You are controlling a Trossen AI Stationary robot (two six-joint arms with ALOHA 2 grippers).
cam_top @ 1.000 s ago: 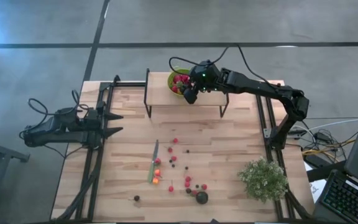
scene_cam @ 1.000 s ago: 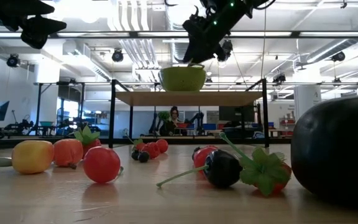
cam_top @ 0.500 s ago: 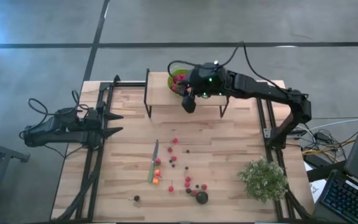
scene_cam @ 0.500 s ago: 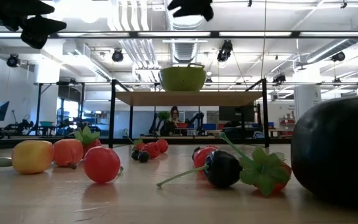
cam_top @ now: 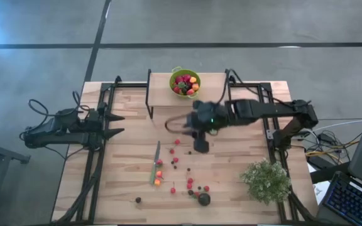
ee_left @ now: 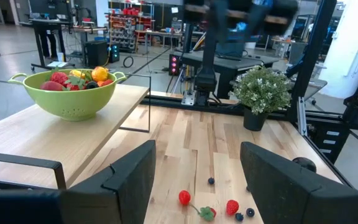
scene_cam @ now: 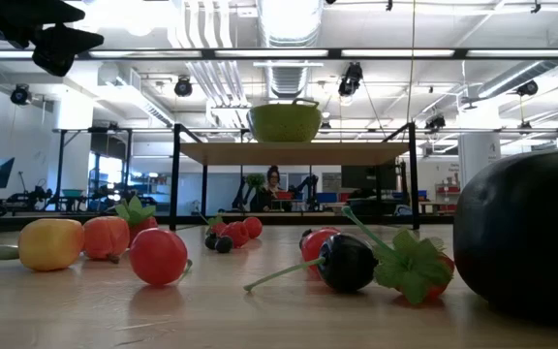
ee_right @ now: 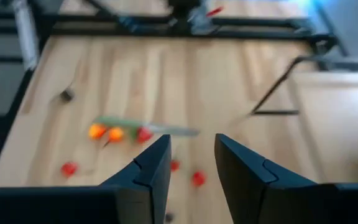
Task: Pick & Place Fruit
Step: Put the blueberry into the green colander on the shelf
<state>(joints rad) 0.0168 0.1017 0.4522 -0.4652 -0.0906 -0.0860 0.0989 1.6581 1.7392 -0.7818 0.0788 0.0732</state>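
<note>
Right tool [cam_top: 201,143] has left the green bowl [cam_top: 184,82]: a second ago it hung over the bowl's rim on the raised shelf [cam_top: 209,97], half a second ago just in front of the bowl, and now it is out over the middle of the worktop [cam_top: 131,132], above the upper end of the scattered fruit [cam_top: 181,169]. In the right wrist view its two fingers [ee_right: 148,171] stand apart with a narrow gap and nothing between them; it carries no fruit.

The bowl, earlier partly covered by the arm in the high view, now shows whole, with red and orange pieces inside. In the low view the arm seen earlier above the bowl is gone from the picture.

Fruit on the worktop has not shifted: red berries and dark ones spread beside the green-handled knife [cam_top: 155,163], orange pieces [cam_top: 158,178] next to the knife's handle, the big dark round one [cam_top: 203,199] at the near edge, one small dark piece [cam_top: 137,200] off on its own.

Left tool [cam_top: 113,124] waits unmoved at the left side of the worktop, jaws part open and empty. The pale-green plant [cam_top: 266,181] stays at the right near corner.
</note>
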